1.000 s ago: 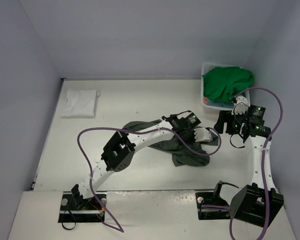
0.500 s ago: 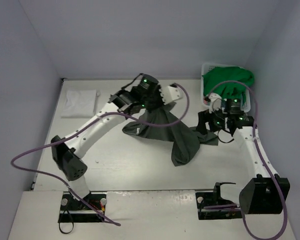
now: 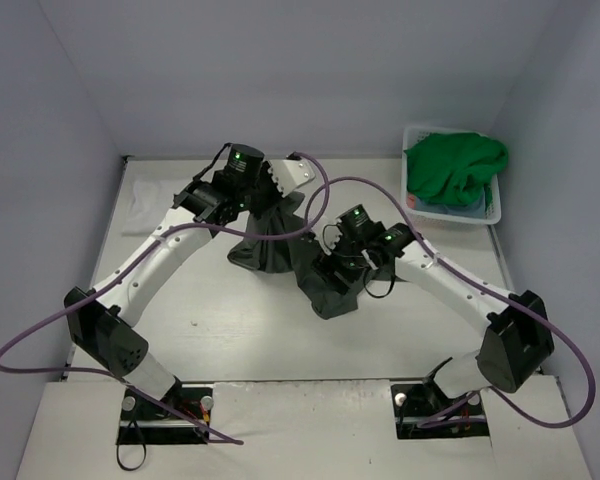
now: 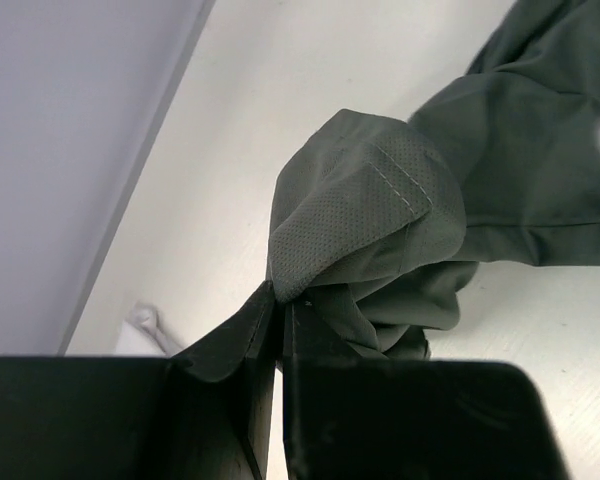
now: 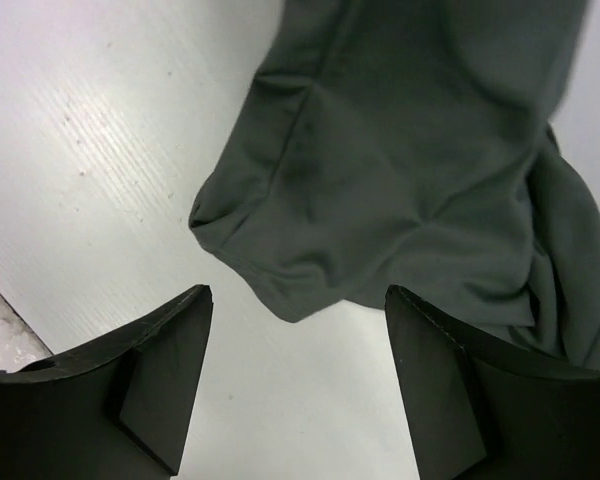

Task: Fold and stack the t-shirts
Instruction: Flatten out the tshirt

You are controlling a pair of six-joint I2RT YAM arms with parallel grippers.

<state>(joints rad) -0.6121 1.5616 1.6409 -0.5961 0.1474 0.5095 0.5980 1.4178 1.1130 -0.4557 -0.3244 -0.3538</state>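
Right now, your left gripper [image 4: 280, 325] is clamped on a bunched fold of the dark grey shirt [image 3: 320, 285], with cloth pinched between its closed fingers. That shirt lies well to the left of the white basket [image 3: 495, 215], and its free end trails nearer the arm bases than the basket stands. Your right gripper [image 5: 295, 292] hangs over that free end with its jaws spread wide, holding nothing; you cannot tell whether it touches the cloth. The green shirt [image 3: 455, 165] is heaped inside the basket. The white shirt [image 3: 138, 205] sits far to the left of the basket, partly hidden by your left arm.
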